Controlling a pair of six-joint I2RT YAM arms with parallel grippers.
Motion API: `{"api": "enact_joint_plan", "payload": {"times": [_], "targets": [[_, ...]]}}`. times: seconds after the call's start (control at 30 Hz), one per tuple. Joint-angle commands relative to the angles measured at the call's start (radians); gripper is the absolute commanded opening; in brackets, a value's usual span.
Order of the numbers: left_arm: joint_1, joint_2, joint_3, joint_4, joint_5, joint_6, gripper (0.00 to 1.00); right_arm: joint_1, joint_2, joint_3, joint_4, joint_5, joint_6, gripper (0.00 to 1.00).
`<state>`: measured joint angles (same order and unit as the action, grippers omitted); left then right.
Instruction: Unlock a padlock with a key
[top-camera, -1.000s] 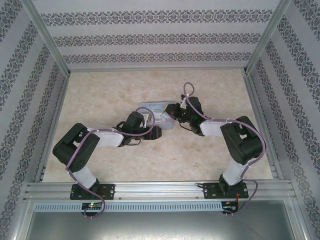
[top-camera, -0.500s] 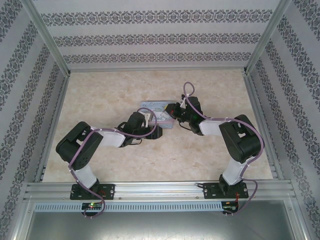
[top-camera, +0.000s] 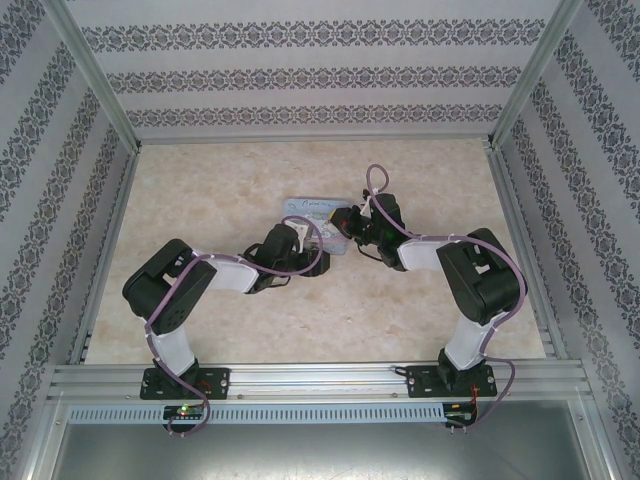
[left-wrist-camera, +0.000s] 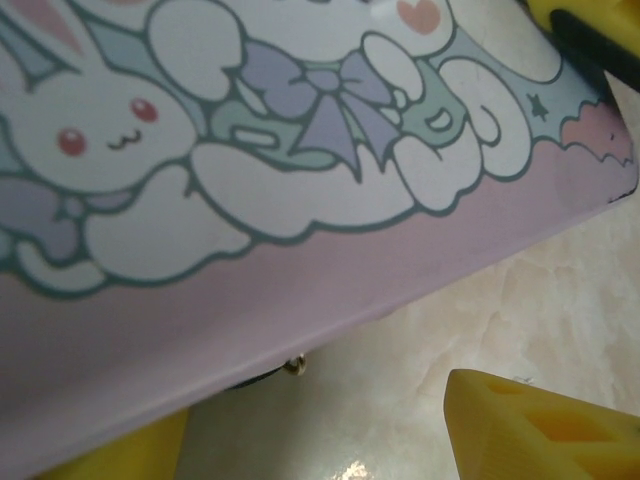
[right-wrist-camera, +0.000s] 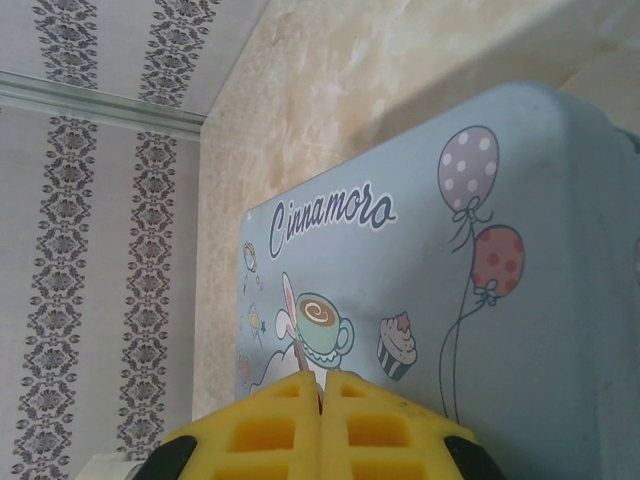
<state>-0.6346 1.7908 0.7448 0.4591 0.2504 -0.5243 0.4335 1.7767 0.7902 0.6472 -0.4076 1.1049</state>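
In the left wrist view a small brassy spot with a dark sliver beside it, the padlock (left-wrist-camera: 291, 367), peeks out under the edge of the cartoon tin (left-wrist-camera: 300, 150). My left gripper (left-wrist-camera: 320, 425) is open, one yellow finger on each side of that spot, touching nothing I can see. My right gripper (right-wrist-camera: 322, 385) hovers over the tin's pale blue lid (right-wrist-camera: 420, 260). It is shut on the key (right-wrist-camera: 300, 352), whose thin metal tip pokes out between the pads. From above, both grippers meet at the tin (top-camera: 312, 207): left gripper (top-camera: 305, 258), right gripper (top-camera: 346, 224).
The tin lies mid-table on the beige marbled top (top-camera: 220, 190). Patterned walls and aluminium rails (top-camera: 110, 110) box in the table on three sides. Open tabletop lies left, right and behind the tin.
The left arm has shifted right and forward toward the tin, its elbow swinging inward, and its jaws have narrowed a little. The right arm has stayed put.
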Motion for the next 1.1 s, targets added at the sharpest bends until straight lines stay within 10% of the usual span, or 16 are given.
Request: {"api": "enact_joint_plan", "payload": {"times": [0.0,0.3,1.07], "targets": [[-0.005,0.040,-0.005,-0.011,-0.149,0.052,0.68,-0.015,0.014,0.005,0.048,0.013,0.012,0.00],[-0.008,0.029,-0.005,-0.025,-0.247,0.076,0.68,-0.021,0.027,0.006,0.060,0.008,0.018,0.00],[0.006,0.059,0.027,0.169,0.049,-0.180,0.66,-0.027,0.059,0.007,0.079,0.003,0.029,0.00]]}}
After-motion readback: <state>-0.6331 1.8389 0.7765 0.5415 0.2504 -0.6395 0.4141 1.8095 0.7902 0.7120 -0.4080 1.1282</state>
